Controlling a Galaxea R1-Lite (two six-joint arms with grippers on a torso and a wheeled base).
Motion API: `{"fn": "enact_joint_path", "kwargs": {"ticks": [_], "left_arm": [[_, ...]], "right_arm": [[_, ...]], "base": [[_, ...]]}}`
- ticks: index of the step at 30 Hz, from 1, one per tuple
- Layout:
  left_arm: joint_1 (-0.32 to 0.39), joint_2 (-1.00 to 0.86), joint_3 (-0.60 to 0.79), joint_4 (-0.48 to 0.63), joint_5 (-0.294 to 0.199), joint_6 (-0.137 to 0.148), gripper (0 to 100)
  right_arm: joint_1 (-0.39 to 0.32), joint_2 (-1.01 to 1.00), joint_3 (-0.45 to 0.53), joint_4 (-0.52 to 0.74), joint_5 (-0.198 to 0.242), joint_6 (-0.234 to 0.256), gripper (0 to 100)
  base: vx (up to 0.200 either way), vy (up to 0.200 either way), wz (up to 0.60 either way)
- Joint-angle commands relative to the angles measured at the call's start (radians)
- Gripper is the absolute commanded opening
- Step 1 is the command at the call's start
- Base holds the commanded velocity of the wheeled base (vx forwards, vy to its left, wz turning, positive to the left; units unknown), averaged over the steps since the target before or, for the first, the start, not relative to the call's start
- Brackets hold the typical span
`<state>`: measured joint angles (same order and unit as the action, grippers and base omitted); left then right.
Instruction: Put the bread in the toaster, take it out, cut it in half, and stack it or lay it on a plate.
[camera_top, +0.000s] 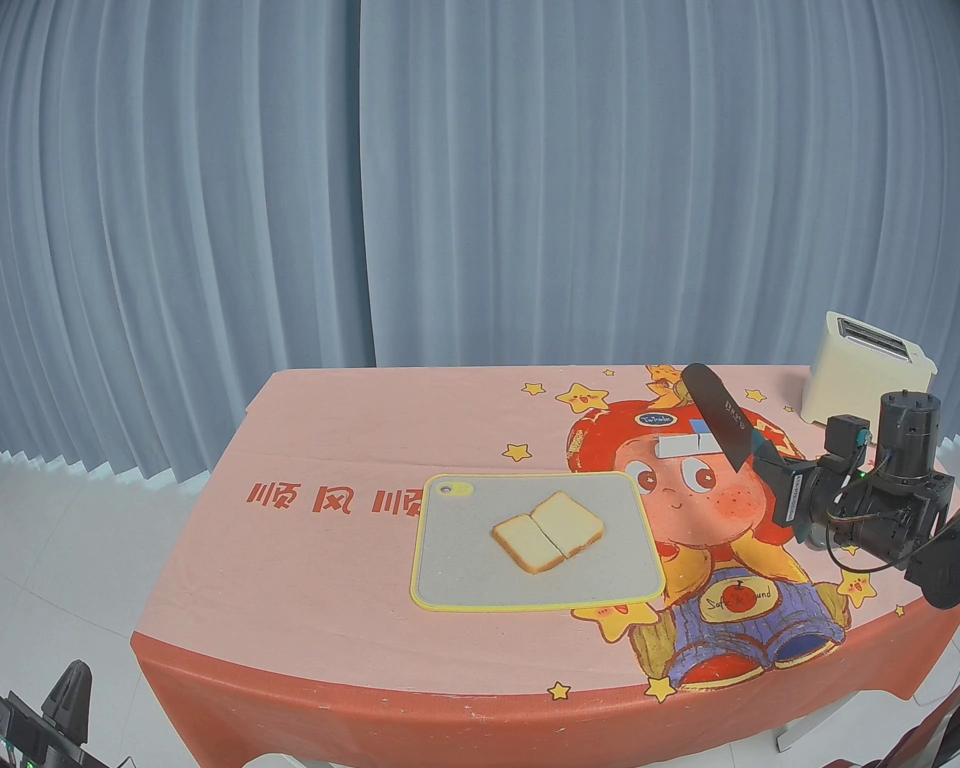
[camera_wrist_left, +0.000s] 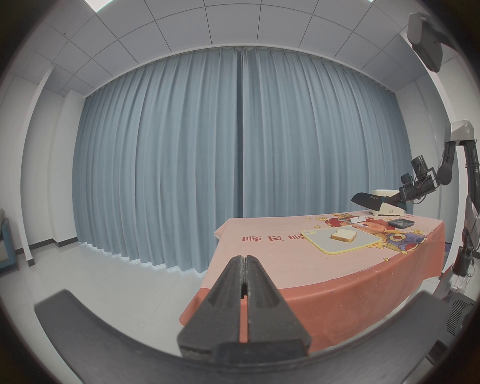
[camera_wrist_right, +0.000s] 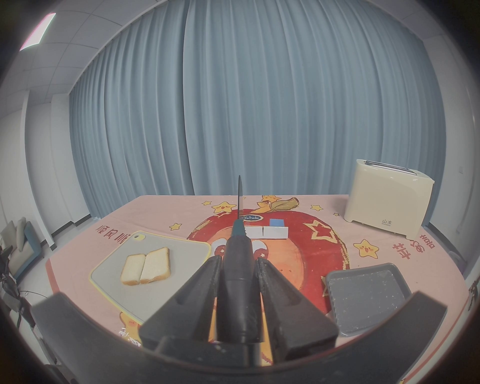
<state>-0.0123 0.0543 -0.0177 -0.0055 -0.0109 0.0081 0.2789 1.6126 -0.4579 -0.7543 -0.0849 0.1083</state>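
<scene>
Two bread halves (camera_top: 548, 530) lie side by side on the grey, yellow-rimmed cutting board (camera_top: 460, 575) at the table's middle. My right gripper (camera_top: 772, 466) hovers above the table's right side, shut on the handle of a dark knife (camera_top: 722, 417) whose blade points up and away. In the right wrist view the gripper (camera_wrist_right: 238, 267) clamps the knife handle (camera_wrist_right: 238, 285), with the bread halves (camera_wrist_right: 146, 266) off to one side. The cream toaster (camera_top: 865, 370) stands at the back right. My left gripper (camera_wrist_left: 243, 295) is shut on nothing, low and well off the table's left front.
A grey square plate (camera_wrist_right: 367, 297) rests on the table near the right gripper, in front of the toaster (camera_wrist_right: 387, 197). A small white and blue block (camera_top: 690, 443) lies beyond the cutting board's right end. The pink tablecloth (camera_top: 330, 440) is bare on the left half.
</scene>
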Motion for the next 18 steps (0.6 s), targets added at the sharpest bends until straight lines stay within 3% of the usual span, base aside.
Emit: {"fn": "enact_joint_path", "kwargs": {"ticks": [1, 18], "left_arm": [[0.000, 0.001, 0.018, -0.001, 0.000, 0.000, 0], [0.000, 0.001, 0.018, -0.001, 0.000, 0.000, 0]], "right_arm": [[-0.006, 0.021, -0.001, 0.000, -0.001, -0.001, 0], [-0.024, 0.055, 0.001, 0.000, -0.001, -0.001, 0]], "base": [[0.000, 0.000, 0.00], [0.000, 0.000, 0.00]]}}
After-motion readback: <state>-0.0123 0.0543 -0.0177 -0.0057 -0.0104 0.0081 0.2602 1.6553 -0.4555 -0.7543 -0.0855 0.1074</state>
